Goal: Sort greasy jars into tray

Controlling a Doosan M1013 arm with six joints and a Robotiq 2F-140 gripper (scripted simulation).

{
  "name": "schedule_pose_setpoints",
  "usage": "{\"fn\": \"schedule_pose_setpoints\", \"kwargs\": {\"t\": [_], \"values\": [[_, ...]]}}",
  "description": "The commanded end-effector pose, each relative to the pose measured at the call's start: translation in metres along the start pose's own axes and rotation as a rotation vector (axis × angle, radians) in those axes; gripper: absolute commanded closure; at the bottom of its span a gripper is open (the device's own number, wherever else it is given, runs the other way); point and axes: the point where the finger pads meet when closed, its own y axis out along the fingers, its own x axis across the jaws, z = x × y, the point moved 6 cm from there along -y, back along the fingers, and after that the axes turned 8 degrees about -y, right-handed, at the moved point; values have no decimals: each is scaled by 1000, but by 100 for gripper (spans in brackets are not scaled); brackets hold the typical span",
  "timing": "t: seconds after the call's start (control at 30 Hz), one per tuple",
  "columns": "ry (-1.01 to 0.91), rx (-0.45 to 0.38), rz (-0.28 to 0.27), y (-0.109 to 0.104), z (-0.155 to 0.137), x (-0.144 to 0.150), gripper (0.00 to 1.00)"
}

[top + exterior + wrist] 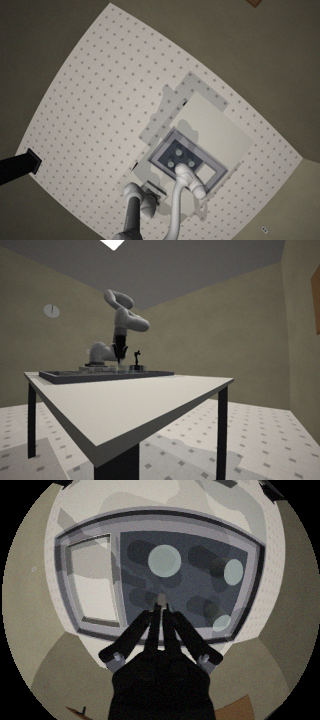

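Three glass jars show as pale discs on the dark drying mat [186,155] [194,583]: one [178,152] [164,560] at the far side, one [170,163] [234,571] and one [191,163] [222,622]. My gripper [161,598] [118,360] is shut with nothing between its fingers and points straight down over the mat. A small pale spot shows right at the fingertips; I cannot tell whether it is the fourth jar. In the top view the arm's wrist hides that spot. The pale tray [206,173] [94,583] beside the mat holds nothing.
Mat and tray lie within a low grey frame [221,170] [103,376] on the table [219,124] [129,400], near the arm's base [144,198]. A small black stand [136,357] rises behind the frame.
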Motion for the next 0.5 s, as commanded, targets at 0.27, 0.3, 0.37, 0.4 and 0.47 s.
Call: {"fn": "schedule_pose_setpoints", "kwargs": {"t": [0.27,0.3,0.37,0.4,0.47], "values": [[0,0,0,0,-1,0,100],[0,0,0,0,-1,0,100],[0,0,0,0,-2,0,100],[0,0,0,0,-2,0,100],[0,0,0,0,-2,0,100]]}}
